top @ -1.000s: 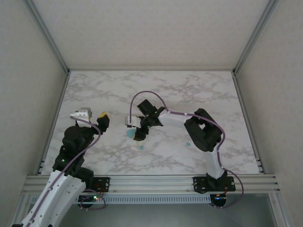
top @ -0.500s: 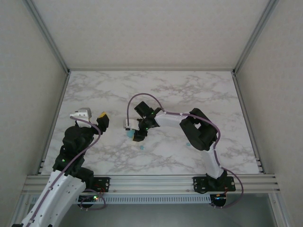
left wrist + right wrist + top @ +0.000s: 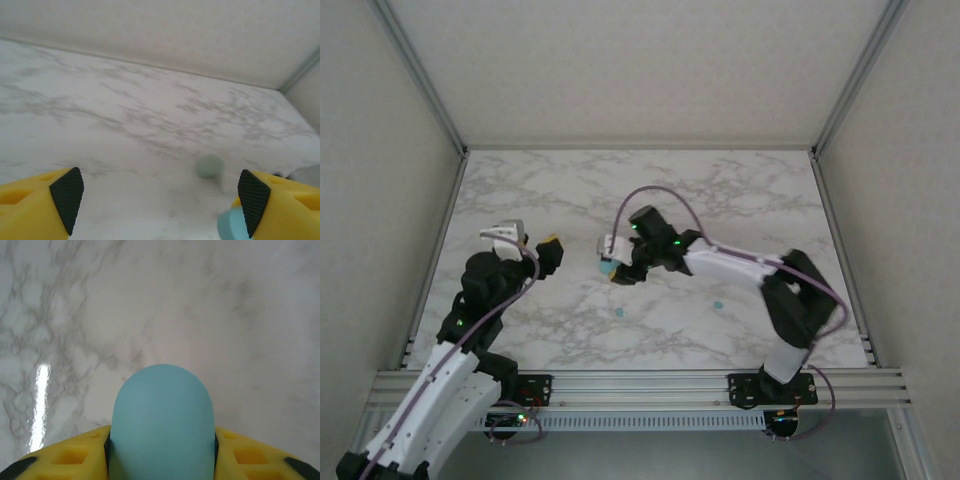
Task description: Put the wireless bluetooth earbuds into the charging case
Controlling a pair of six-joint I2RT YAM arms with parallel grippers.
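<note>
A teal-blue pebble-shaped charging case (image 3: 161,425) sits between the yellow fingers of my right gripper (image 3: 161,450), which is shut on it. From above, that gripper (image 3: 613,268) holds the case (image 3: 607,266) over the middle of the marble table. My left gripper (image 3: 548,252) hovers a short way to its left, open with nothing between its fingers (image 3: 160,200). A teal-blue edge (image 3: 230,226) shows by its right finger. Two tiny teal earbuds (image 3: 618,312) (image 3: 718,305) lie on the table nearer the front. A small pale green rounded part of the right gripper shows ahead of the left gripper, blurred.
The marble table (image 3: 740,200) is walled on the left, back and right by pale panels. An aluminium rail (image 3: 640,382) runs along the near edge with both arm bases on it. The right arm (image 3: 790,300) stretches across the right half.
My right gripper has shut on the teal-blue case and carried it slightly up and back, its arm stretching out. My left gripper has shifted a little to the right.
</note>
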